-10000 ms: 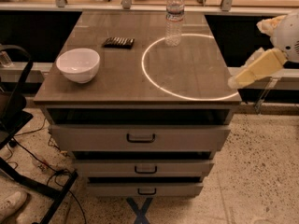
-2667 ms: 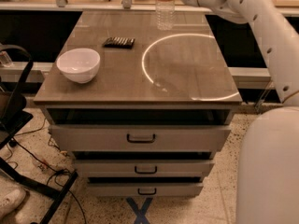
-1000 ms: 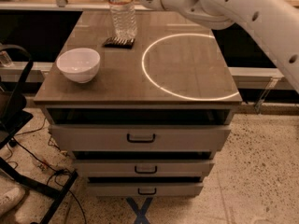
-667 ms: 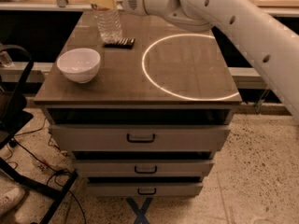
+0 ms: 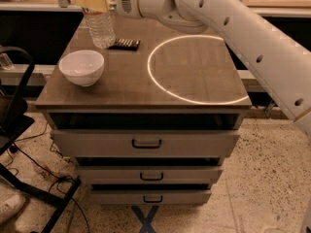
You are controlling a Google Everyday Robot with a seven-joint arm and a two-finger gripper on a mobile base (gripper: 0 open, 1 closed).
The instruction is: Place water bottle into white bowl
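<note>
The water bottle (image 5: 100,29) is clear ribbed plastic and hangs upright above the back left part of the cabinet top. My gripper (image 5: 91,0) is shut on the bottle's upper body, below the cap, which is out of view. The white bowl (image 5: 81,67) sits on the front left of the top, below and a little nearer than the bottle. The bottle's base is above and behind the bowl's rim, apart from it. My white arm (image 5: 228,28) reaches in from the right.
A flat dark rectangular object (image 5: 124,43) lies just right of the bottle. A bright ring of light (image 5: 194,67) marks the right half of the cabinet top (image 5: 126,89). Drawers (image 5: 146,143) are below. A black frame (image 5: 14,115) and cables stand at the left.
The gripper took hold of the bottle at the back right and carried it left across the top. It now hangs further left, close to the bowl.
</note>
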